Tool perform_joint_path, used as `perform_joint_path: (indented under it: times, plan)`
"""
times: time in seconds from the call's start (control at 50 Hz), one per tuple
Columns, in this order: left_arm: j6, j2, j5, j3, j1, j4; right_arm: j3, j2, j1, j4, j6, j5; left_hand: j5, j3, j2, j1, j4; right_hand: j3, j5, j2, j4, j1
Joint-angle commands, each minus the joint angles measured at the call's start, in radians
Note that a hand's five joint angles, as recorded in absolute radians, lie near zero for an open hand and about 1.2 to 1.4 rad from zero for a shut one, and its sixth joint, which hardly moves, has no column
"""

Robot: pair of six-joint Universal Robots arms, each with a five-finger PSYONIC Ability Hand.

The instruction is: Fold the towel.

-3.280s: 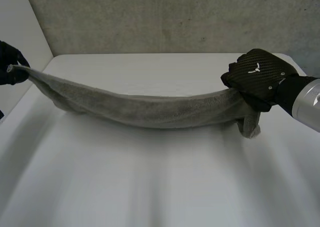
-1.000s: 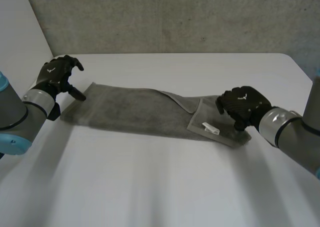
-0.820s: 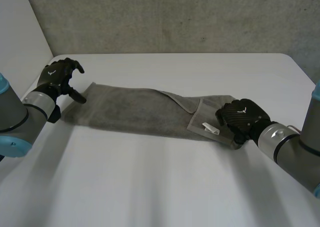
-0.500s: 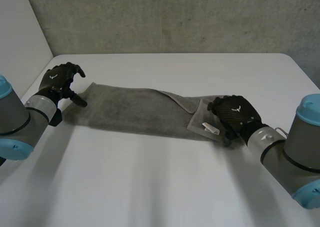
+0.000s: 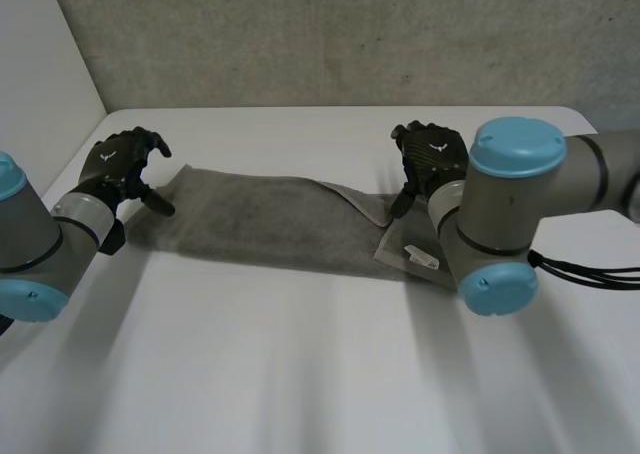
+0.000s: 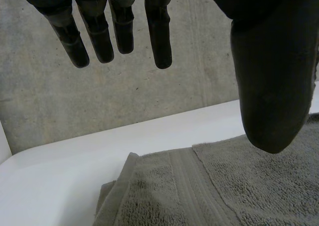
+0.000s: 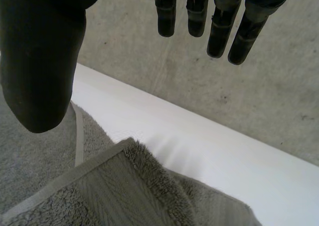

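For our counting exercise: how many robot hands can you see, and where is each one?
2. The left hand is at the towel's left end; the right hand is above its folded-over right end. Both are open, holding nothing.

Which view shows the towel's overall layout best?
The head view: the towel lies full length across the table, with one end flap folded over near the right hand. The left wrist view shows its hemmed end under the left hand; the right wrist view shows a folded corner.
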Motion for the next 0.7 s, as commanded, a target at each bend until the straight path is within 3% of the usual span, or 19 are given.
perform_joint_path:
  times: [0.02,0.2,0.24,0.26,0.28,0.3,0.32,0.36,0.5,0.6,0.7]
  plan:
    - [0.001,-0.001,0.0,0.0,0.0,0.0,-0.206,0.178,-0.001,0.144,0.004,0.009,-0.023,-0.063,-0.058,-0.07,-0.07,-0.067,-0.062,-0.07,-0.078,-0.056]
    - [0.001,-0.002,0.0,0.0,0.0,0.009,-0.33,0.261,-0.003,0.178,-0.02,0.042,-0.023,-0.063,-0.058,-0.07,-0.07,0.25,0.255,0.247,0.239,0.261]
    - [0.001,-0.002,0.0,0.0,0.0,0.017,-0.335,0.261,-0.003,0.182,-0.043,0.041,-0.023,-0.063,-0.058,-0.07,-0.07,0.559,0.565,0.556,0.548,0.57]
    - [0.001,-0.002,0.0,0.0,0.0,0.017,-0.335,0.261,-0.003,0.182,-0.043,0.041,-0.023,-0.063,-0.058,-0.07,-0.07,0.561,0.566,0.558,0.55,0.572]
    - [0.001,-0.002,0.0,-0.001,0.0,0.02,-0.335,0.258,-0.006,0.184,-0.055,0.039,-0.023,-0.063,-0.058,-0.07,-0.07,0.823,0.828,0.82,0.812,0.834]
    - [0.001,-0.001,0.0,-0.001,0.0,0.021,-0.335,0.258,-0.006,0.184,-0.056,0.039,-0.023,-0.063,-0.058,-0.07,-0.07,0.825,0.831,0.823,0.814,0.836]
    - [0.001,-0.001,0.0,-0.001,0.0,0.021,-0.33,0.25,-0.009,0.19,-0.065,0.038,-0.023,-0.063,-0.058,-0.07,-0.07,1.064,1.069,1.061,1.053,1.075]
    - [0.001,0.001,0.0,0.0,0.0,0.021,-0.323,0.239,-0.011,0.202,-0.072,0.035,-0.023,-0.063,-0.058,-0.07,-0.07,1.146,1.152,1.144,1.135,1.158]
    - [0.002,0.013,0.002,0.002,0.0,0.021,-0.192,0.091,-0.017,0.3,-0.082,-0.022,-0.038,-0.078,-0.072,-0.085,-0.085,1.147,1.153,1.145,1.136,1.158]
    - [0.016,0.021,0.003,0.003,-0.003,0.026,0.111,-0.139,-0.02,0.302,-0.222,-0.242,-0.058,-0.099,-0.093,-0.105,-0.105,1.147,1.153,1.145,1.136,1.158]
    - [0.103,0.016,0.021,0.008,-0.047,0.073,0.365,-0.314,-0.043,0.305,-0.396,-0.329,-0.091,-0.131,-0.125,-0.138,-0.138,1.147,1.153,1.145,1.136,1.158]
